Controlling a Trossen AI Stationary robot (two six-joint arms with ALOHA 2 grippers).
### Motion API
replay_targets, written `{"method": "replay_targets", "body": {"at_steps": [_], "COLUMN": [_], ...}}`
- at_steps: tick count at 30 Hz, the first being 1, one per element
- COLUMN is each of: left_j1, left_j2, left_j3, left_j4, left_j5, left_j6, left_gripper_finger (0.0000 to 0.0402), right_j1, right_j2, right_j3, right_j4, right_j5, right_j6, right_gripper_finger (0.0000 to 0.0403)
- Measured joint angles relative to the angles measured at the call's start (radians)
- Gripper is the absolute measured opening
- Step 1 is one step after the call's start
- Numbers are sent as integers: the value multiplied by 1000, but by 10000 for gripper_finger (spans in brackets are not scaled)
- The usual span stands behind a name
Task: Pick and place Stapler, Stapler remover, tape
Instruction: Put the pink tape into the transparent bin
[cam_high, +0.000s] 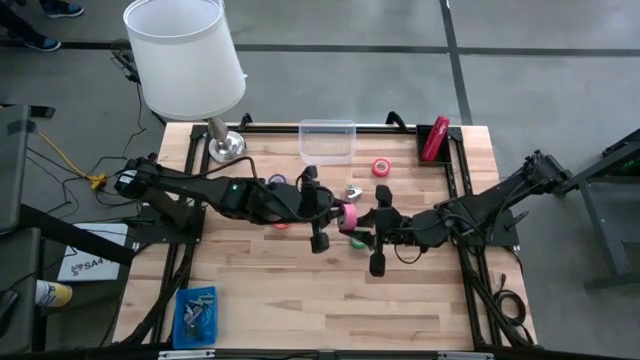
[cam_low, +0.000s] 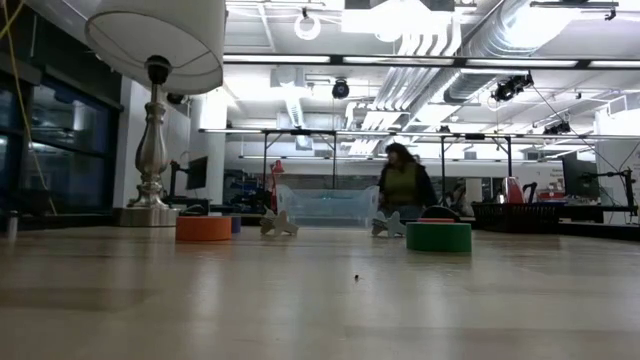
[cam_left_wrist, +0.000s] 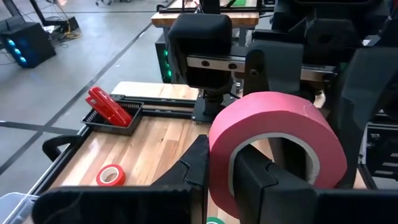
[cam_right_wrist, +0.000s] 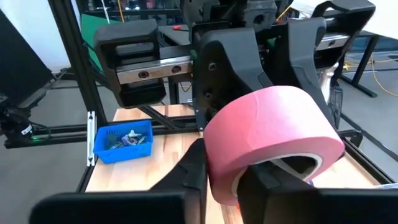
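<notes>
— Tape: where does the pink roll (cam_left_wrist: 280, 134) sit?

— Up off the table (cam_high: 300, 290), over its middle, between the two arms. Both wrist views show it filling the space right in front of the fingers.

— Who has it?

— Both. The left gripper (cam_left_wrist: 221, 168) is clamped on the roll's wall, one finger through the hole. The right gripper (cam_right_wrist: 221, 180) is closed on the same roll from the other side, also with a finger inside the ring.

— So which step is this?

— A hand-over in mid-air, I judge. Two grips on one roll makes sense only as a pass from one arm to the other.

— What does the next move call for?

— One gripper must open and back straight off, so its finger clears the hole without dragging the roll askew. I cannot say which arm gives way. The other then carries the roll to its place.

— And where is that?

— Probably the clear bin (cam_high: 327, 141) at the far edge, though that is a guess.

— What else waits?

— A green roll (cam_high: 358, 240) lies on the table just under the grippers. Farther off lies a red roll (cam_high: 381, 167), and the stapler (cam_high: 435, 139) rests in a dark tray (cam_left_wrist: 93, 124) at the far right corner.
</notes>
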Motion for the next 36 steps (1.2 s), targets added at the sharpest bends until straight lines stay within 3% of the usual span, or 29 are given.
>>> {"method": "replay_targets", "body": {"at_steps": [8, 16, 21, 29, 36], "left_j1": [1, 2, 1, 1, 0], "left_j2": [1, 2, -13, -119, -208], "left_j3": [0, -2, -2, -2, -1], "left_j4": [-4, -26, -74, -251, -403], "left_j5": [21, 4, 5, -108, -197], "left_j6": [-4, 27, 31, 31, 16], "left_gripper_finger": [44, 143, 181, 189, 190], "right_j1": [0, 0, 0, -45, -187], "right_j2": [1, 2, 1, 1, 1], "right_j3": [0, 0, 0, 0, 0], "right_j4": [-2, -4, -30, -140, -168], "right_j5": [-3, 18, 49, 69, 17], "right_j6": [-1, 1, 34, 157, 235], "right_gripper_finger": [39, 37, 37, 37, 37]}}
